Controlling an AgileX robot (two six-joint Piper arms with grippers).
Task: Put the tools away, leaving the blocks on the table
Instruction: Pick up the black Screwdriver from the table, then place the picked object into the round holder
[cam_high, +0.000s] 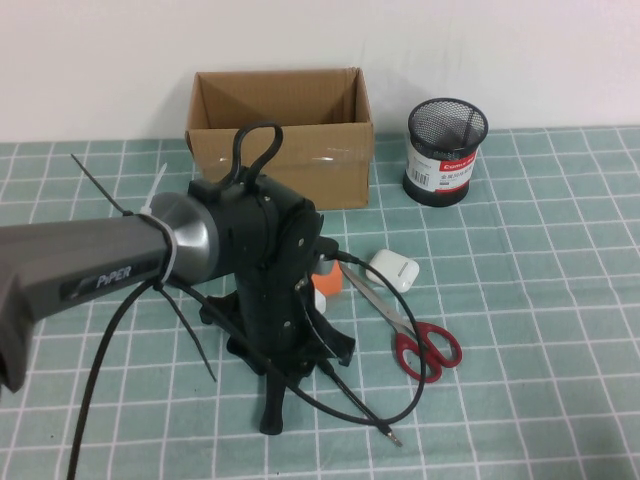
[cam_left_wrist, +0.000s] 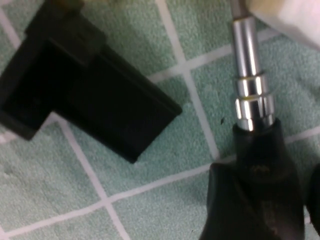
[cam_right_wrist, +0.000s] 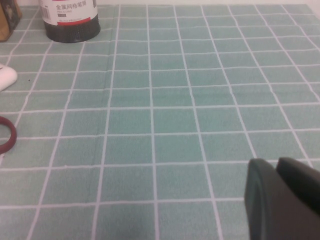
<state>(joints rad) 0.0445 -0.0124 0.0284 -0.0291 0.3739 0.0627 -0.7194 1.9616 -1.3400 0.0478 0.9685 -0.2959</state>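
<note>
Teal tiles with white grid lines make up the table (cam_high: 560, 300), which is backed by a plain white wall. At the left, one grey arm is seen reaching toward the middle, and the left gripper (cam_high: 290, 350) is held low over the tiles; it is part open. Beneath it, in the left wrist view, one screwdriver (cam_left_wrist: 255, 165) is seen lying on the tiles beside one black clip (cam_left_wrist: 85, 85), the two apart. One thin tool (cam_high: 385, 432) is laid just in front of the gripper, its metal tip pointed at the near edge. Behind the arm, one open cardboard box (cam_high: 280, 140) is set against the wall. Two blocks are counted just right of the gripper, one orange (cam_high: 327, 280) and one white (cam_high: 322, 299), touching each other. One white case (cam_high: 392, 270) is placed next, then one pair of scissors (cam_high: 415, 335), red handles toward the near edge. One mesh cup (cam_high: 447, 150) is stood at the back right. Open tiles are left right of the scissors, where the right gripper (cam_right_wrist: 275, 195) is held high, closed and holding nothing.
</note>
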